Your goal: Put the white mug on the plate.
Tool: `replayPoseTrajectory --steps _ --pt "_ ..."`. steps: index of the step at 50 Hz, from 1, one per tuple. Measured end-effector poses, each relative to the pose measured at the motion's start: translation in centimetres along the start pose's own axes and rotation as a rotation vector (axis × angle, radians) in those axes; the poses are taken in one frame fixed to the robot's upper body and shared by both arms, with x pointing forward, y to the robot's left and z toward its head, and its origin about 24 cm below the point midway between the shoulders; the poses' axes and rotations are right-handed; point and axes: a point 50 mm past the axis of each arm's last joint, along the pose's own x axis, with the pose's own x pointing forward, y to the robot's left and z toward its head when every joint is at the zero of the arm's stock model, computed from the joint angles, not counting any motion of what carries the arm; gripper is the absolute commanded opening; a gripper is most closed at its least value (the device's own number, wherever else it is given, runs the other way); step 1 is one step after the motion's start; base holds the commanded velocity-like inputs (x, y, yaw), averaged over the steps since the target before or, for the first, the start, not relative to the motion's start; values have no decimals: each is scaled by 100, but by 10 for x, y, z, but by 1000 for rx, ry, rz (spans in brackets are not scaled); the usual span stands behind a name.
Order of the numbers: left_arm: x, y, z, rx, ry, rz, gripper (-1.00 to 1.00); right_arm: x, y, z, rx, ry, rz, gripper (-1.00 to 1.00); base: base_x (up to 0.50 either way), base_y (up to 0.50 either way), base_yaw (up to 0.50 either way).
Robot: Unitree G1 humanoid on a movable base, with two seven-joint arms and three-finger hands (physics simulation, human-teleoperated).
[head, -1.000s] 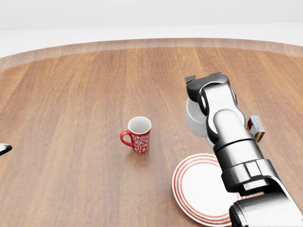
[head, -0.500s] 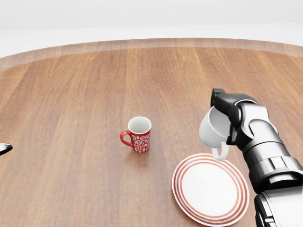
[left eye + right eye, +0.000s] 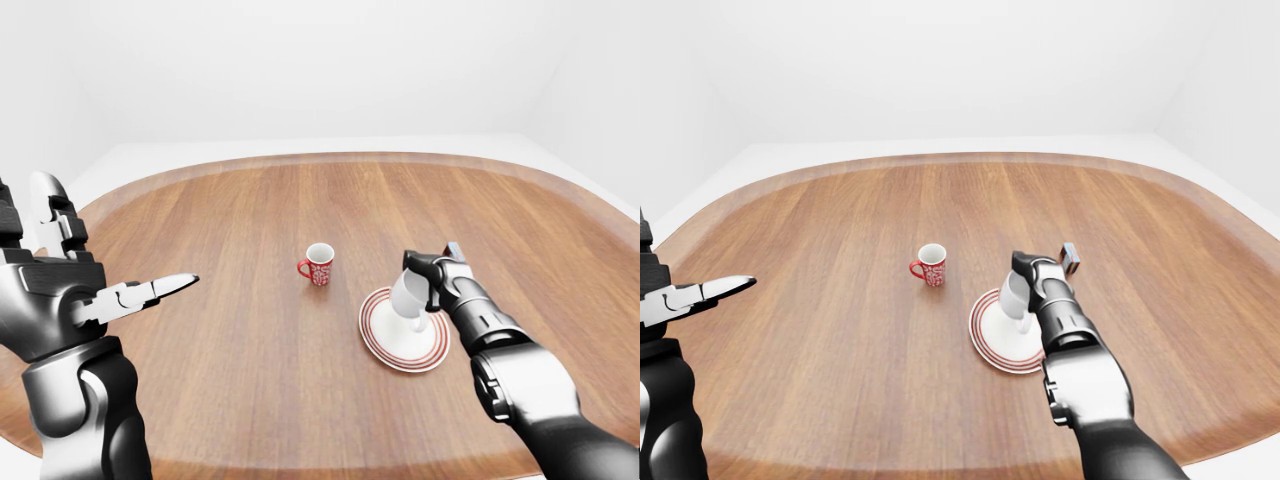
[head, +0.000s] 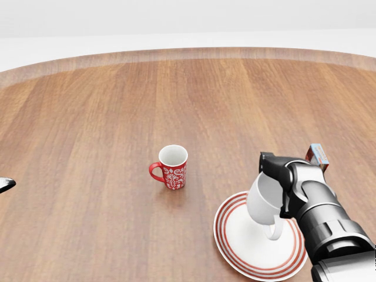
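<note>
The right hand (image 4: 281,187) grips the white mug (image 4: 264,200), fingers closed round its upper wall near the rim, and holds it directly over the plate (image 4: 235,247). That is the relation the coming move depends on: the mug is already above the plate's white centre, not off to a side, so what is left looks like a descent rather than a sideways carry.

The mug is tilted. In the head view its mouth points up and to the right, toward the hand, and its base leans down and to the left; the handle hangs at the bottom, close to the plate. Whether the handle or base already touches the plate cannot be told from these views. Its axis needs righting to upright before release, or it may land on its edge and tip.

The left hand (image 3: 125,295) is raised at the left edge of the left-eye view, fingers spread and empty, well apart from mug and plate, so the right one is far nearer and alone in the work.

On the desk (image 4: 88,117), a red mug (image 4: 170,167) stands upright to the left of the plate, clear of the descent. A small box (image 4: 318,157) lies just past the right hand, also apart.
</note>
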Motion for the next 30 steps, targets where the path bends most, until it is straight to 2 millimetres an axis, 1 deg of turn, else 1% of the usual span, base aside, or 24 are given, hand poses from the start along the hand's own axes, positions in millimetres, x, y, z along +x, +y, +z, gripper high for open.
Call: replayPoseTrajectory --steps 18,30 --pt "0 0 0 0 -1 0 100 4 25 2 -9 -1 123 -100 0 0 0" --pt "0 0 -1 0 3 0 100 4 32 2 -16 -1 158 -98 0 0 0"
